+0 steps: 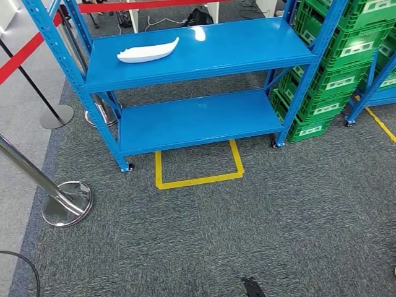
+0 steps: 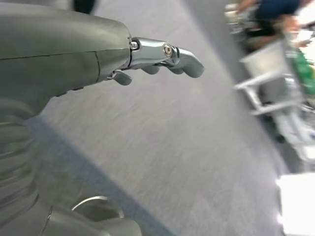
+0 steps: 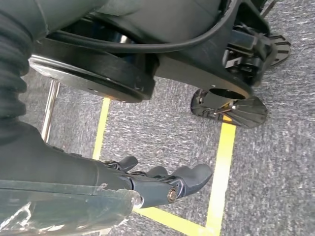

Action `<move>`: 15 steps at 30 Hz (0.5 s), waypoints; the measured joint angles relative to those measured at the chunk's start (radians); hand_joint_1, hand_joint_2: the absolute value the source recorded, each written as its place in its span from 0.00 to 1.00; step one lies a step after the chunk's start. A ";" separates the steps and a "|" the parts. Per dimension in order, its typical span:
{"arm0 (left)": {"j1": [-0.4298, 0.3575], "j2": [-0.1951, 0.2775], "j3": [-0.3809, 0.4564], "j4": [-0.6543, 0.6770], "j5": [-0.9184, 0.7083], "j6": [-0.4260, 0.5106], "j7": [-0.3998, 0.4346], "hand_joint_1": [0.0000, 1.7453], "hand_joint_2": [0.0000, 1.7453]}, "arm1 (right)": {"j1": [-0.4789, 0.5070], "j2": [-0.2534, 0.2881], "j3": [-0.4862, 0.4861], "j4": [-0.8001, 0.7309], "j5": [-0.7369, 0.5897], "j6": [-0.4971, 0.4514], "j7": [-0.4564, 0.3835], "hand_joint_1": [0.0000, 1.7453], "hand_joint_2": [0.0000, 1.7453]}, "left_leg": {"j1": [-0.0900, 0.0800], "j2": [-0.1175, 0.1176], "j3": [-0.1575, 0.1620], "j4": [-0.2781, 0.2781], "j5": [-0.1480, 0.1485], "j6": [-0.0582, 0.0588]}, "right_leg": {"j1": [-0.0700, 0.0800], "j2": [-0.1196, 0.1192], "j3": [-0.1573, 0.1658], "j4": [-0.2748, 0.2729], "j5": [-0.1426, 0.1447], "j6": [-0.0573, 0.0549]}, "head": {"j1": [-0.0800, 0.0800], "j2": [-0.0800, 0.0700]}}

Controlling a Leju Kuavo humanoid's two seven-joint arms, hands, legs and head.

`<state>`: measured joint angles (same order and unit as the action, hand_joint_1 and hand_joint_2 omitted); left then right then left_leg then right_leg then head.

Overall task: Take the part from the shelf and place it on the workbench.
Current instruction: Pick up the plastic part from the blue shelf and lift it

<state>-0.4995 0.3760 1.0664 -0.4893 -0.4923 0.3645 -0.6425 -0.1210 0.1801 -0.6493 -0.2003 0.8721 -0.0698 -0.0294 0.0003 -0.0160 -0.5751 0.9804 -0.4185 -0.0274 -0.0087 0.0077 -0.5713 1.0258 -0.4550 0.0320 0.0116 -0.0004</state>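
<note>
- While both arms hang low beside the body, the white part (image 1: 148, 52) lies on the top board of the blue shelf (image 1: 200, 117), at its left side and far from the robot.
- Left hand (image 2: 163, 61) holds nothing; its fingers are loosely bent and apart above the grey carpet.
- Right hand (image 3: 163, 182) also holds nothing, with its fingers stretched and a little apart, over the yellow floor marking (image 3: 221, 162).
- I judge the step to be the approach: the part is not touched yet, and the shelf is well apart from both hands.
- Next move, in my opinion, calls for walking to the yellow square (image 1: 198, 167) before the shelf, then raising one arm to the left part of the top board.
- Green crates (image 1: 345, 55) stand at the right of the shelf, and a steel post base (image 1: 67, 203) is near on the left; the walk should avoid them.
</note>
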 joint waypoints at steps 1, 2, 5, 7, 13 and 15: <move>-0.015 0.004 -0.034 -0.007 -0.016 0.013 0.004 0.00 1.00 | -0.003 0.000 0.000 0.000 0.002 0.002 0.001 0.00 1.00 | 0.000 0.000 0.000 0.000 0.000 0.000 | 0.000 0.000 0.000 0.000 0.000 0.000 | 0.000 0.000; -0.028 0.005 -0.065 -0.014 -0.031 0.023 0.005 0.00 1.00 | -0.006 0.000 0.000 0.000 0.004 0.003 0.002 0.00 1.00 | 0.000 0.000 0.000 0.000 0.001 0.000 | 0.000 0.001 0.000 0.000 0.001 0.000 | 0.000 0.000; -0.063 0.003 -0.165 -0.036 -0.100 0.057 0.009 0.00 1.00 | -0.011 0.000 0.000 0.000 0.013 0.007 0.005 0.00 1.00 | 0.000 0.000 0.000 0.000 0.002 -0.001 | 0.000 0.001 -0.002 0.000 0.002 0.000 | 0.000 0.000; -0.096 -0.004 -0.249 -0.052 -0.163 0.079 0.032 0.00 1.00 | -0.017 0.000 0.000 0.000 0.018 0.008 0.008 0.00 1.00 | 0.000 0.000 -0.001 0.001 0.002 0.000 | 0.000 0.000 -0.002 0.000 0.002 0.000 | 0.000 0.000; -0.209 -0.045 -0.496 -0.076 -0.280 0.096 0.129 0.00 1.00 | -0.036 0.000 0.000 0.000 0.032 0.010 0.017 0.00 1.00 | 0.000 0.000 -0.002 0.001 0.004 -0.001 | 0.000 0.001 -0.002 0.000 0.006 0.001 | 0.000 0.000; -0.239 -0.061 -0.562 -0.077 -0.303 0.098 0.147 0.00 1.00 | -0.038 0.000 0.000 0.000 0.036 0.012 0.019 0.00 1.00 | 0.000 0.000 -0.002 0.001 0.004 -0.001 | -0.001 0.002 -0.003 0.000 0.006 0.001 | 0.000 0.000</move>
<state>-0.7383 0.3151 0.5047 -0.5665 -0.7956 0.4627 -0.4958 -0.1585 0.1804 -0.6493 -0.2003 0.9079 -0.0581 -0.0109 -0.0001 -0.0158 -0.5774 0.9818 -0.4147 -0.0280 -0.0092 0.0094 -0.5740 1.0253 -0.4489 0.0331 0.0114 -0.0004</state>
